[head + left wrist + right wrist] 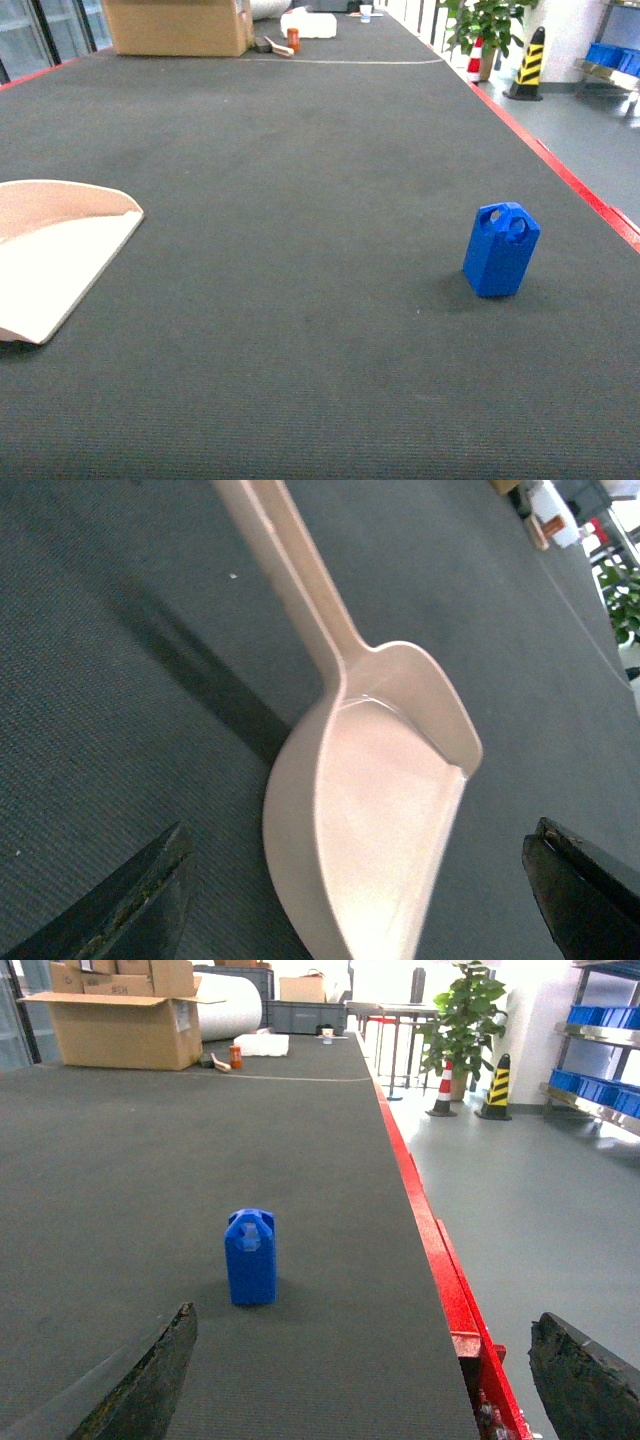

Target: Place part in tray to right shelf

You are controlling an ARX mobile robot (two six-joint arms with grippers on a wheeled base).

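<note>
The small bright-blue plastic block stands upright on the dark ribbed mat, near its red right edge. Well apart, at the left, lies the wide beige plastic scoop tray. Cardboard boxes, a potted plant and a steel shelf with blue crates stand beyond. The right gripper is spread wide, the block ahead between its fingers; the left gripper is spread over the tray.

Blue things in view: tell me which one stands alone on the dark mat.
The small blue part, upright near the mat's red right edge. The other blue things are crates on the steel shelf across the aisle.
</note>
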